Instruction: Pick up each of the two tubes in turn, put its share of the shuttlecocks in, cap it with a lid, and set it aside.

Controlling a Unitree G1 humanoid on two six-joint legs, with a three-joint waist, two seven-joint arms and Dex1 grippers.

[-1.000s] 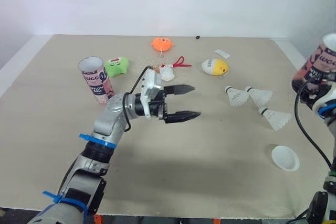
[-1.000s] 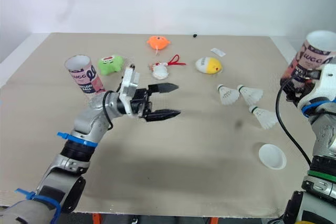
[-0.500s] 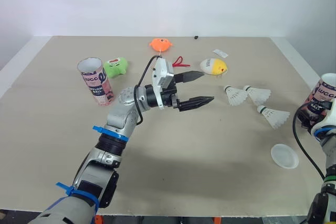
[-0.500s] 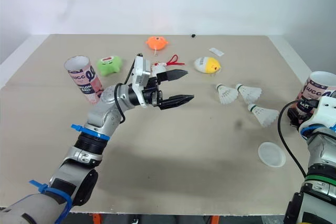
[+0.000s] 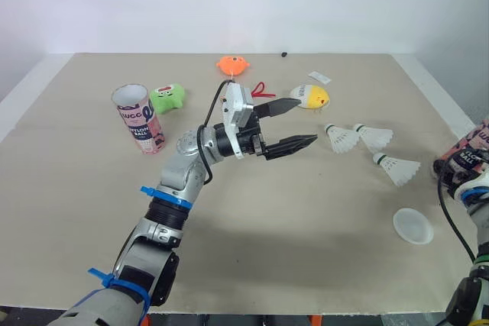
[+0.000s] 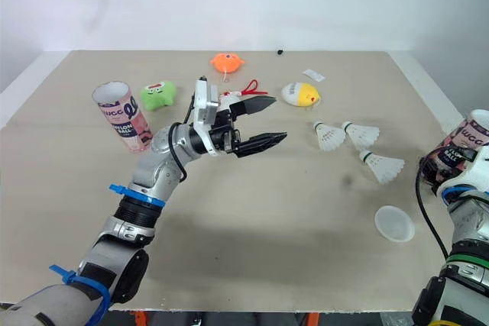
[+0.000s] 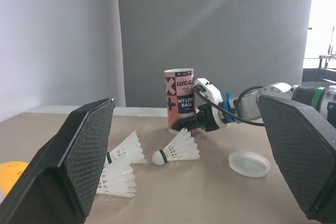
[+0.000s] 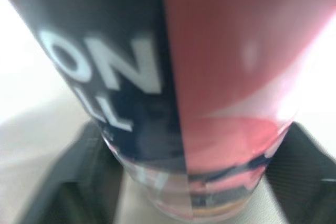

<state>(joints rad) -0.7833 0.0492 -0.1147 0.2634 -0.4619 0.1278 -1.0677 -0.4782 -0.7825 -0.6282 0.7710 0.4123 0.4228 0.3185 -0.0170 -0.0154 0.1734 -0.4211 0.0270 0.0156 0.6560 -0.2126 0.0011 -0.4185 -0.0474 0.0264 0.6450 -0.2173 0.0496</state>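
Shuttlecocks [image 5: 342,139] now lie close ahead of left hand [image 5: 307,120], spread wide and empty, while right hand [image 7: 199,121] has lowered its clamped tube [image 7: 179,95]; loading looks next.

My left gripper [image 5: 306,121] is presenting black fingers whose pads [image 7: 79,156] are showing a fine, matt grid texture. The held tube [image 7: 179,98] is gleaming with a glossy printed wrap. The standing tube [image 5: 140,118] is wearing the same print. The shuttlecocks [image 5: 397,168] are showing white plastic-looking skirts, and the lid [image 5: 413,226] is looking like smooth white plastic. The table [image 5: 306,211] is appearing matt beige.
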